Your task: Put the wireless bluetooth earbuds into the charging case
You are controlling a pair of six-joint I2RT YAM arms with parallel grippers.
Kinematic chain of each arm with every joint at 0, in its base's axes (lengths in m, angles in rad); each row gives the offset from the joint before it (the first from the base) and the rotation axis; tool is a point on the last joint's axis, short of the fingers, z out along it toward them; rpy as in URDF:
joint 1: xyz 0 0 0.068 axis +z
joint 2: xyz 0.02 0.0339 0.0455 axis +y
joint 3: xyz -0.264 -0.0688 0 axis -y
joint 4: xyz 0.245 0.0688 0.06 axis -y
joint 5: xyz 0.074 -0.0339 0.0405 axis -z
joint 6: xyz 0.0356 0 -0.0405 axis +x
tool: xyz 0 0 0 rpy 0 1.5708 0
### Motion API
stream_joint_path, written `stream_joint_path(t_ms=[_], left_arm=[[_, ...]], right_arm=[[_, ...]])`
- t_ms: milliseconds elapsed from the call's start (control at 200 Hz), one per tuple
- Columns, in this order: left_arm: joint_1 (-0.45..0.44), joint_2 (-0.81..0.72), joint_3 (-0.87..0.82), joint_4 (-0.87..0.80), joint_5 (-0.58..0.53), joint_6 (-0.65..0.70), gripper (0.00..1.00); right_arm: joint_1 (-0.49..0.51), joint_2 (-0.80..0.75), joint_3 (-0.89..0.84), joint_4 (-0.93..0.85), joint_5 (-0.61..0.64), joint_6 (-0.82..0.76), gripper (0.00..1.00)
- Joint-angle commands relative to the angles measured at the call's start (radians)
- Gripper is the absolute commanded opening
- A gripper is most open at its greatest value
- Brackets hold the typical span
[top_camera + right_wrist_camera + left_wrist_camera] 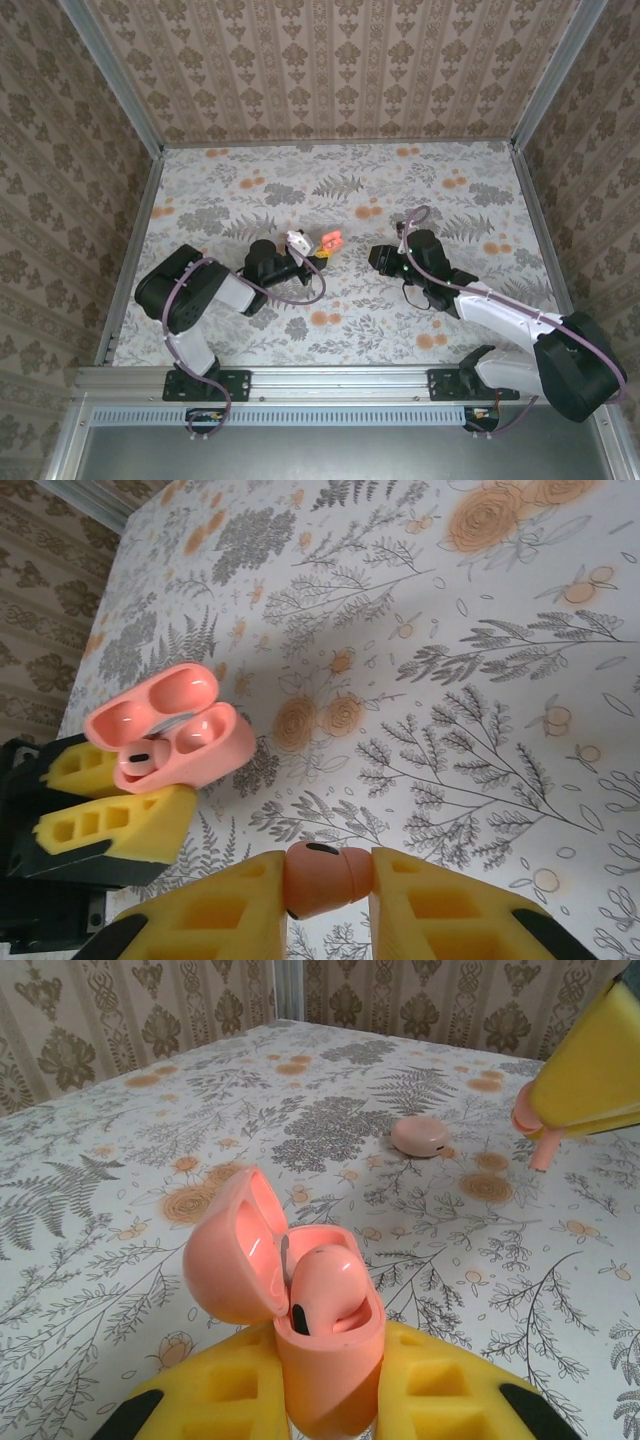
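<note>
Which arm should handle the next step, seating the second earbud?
Right. The right fingers are shut on the second earbud. The left fingers are shut on the open case, with the first earbud seated and one slot free, so left is probably best kept steadying it.

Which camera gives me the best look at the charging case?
Left wrist: charging case close up, lid open, one earbud seated. Right wrist shows it smaller, looking into it; top external, just a pink speck.
</note>
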Motion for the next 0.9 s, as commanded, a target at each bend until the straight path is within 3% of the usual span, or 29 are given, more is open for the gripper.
stream_joint_path(t_ms=[0, 895], left_arm=[[0.01, 0.016, 0.027, 0.051, 0.048, -0.019, 0.0], [0.006, 0.005, 0.059, 0.053, 0.192, -0.074, 0.0]], right_arm=[[0.016, -0.011, -0.016, 0.086, 0.007, -0.006, 0.25], [0.087, 0.132, -0.002, 0.363, 0.064, -0.04, 0.25]])
